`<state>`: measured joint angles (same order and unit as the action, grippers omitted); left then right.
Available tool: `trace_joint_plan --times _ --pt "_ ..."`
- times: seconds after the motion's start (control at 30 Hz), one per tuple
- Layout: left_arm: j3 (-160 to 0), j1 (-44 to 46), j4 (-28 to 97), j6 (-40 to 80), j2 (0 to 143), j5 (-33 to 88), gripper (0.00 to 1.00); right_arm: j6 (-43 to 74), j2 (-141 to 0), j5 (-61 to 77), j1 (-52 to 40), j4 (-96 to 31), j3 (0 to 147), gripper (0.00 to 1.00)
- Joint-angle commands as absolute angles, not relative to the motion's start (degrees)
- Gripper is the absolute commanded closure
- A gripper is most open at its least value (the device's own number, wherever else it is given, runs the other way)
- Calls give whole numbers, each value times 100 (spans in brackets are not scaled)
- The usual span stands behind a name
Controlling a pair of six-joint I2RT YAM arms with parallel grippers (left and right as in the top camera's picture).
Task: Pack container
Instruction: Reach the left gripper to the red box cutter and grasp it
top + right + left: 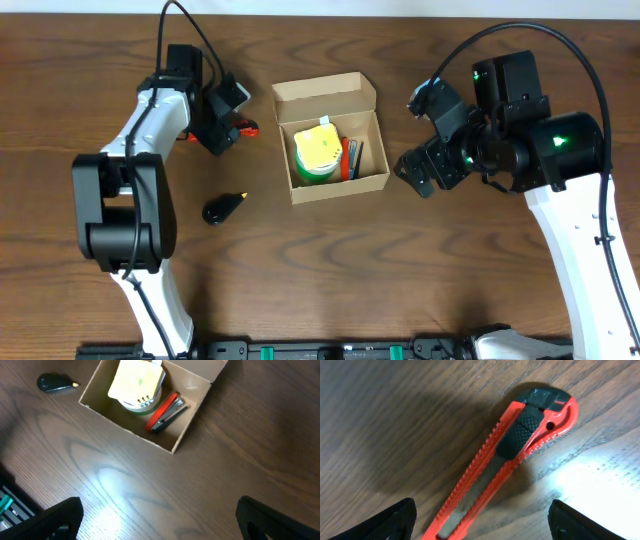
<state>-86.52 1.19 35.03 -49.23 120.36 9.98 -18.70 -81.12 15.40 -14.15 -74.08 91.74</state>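
The container (372,127) is a small brown cardboard box with its flap lid open, at the table's middle; it also shows in the right wrist view (190,425). Inside lie a green tape roll with a yellow notepad on top and a red and black tool (350,158). A red and black utility knife (505,465) (243,129) lies on the table left of the box. My left gripper (480,527) is open, low over the knife, its fingers on either side of it. My right gripper (160,520) is open and empty, right of the box.
A small black object with a pale tip (224,208) lies on the wood, front left of the box; it also shows in the right wrist view (56,382). A black rail with green parts (320,350) runs along the table's front edge.
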Motion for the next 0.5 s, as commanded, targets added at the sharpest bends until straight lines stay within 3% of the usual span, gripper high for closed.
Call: trace_joint_plan --times 0.0,0.47 --pt "-8639 132 3406 -5019 12237 1037 15 -1955 -8020 1505 -1389 -7417 9159 1" --pt "-8639 301 3256 -5017 12484 1055 27 -1955 -8025 1503 -1391 -7417 9159 1"
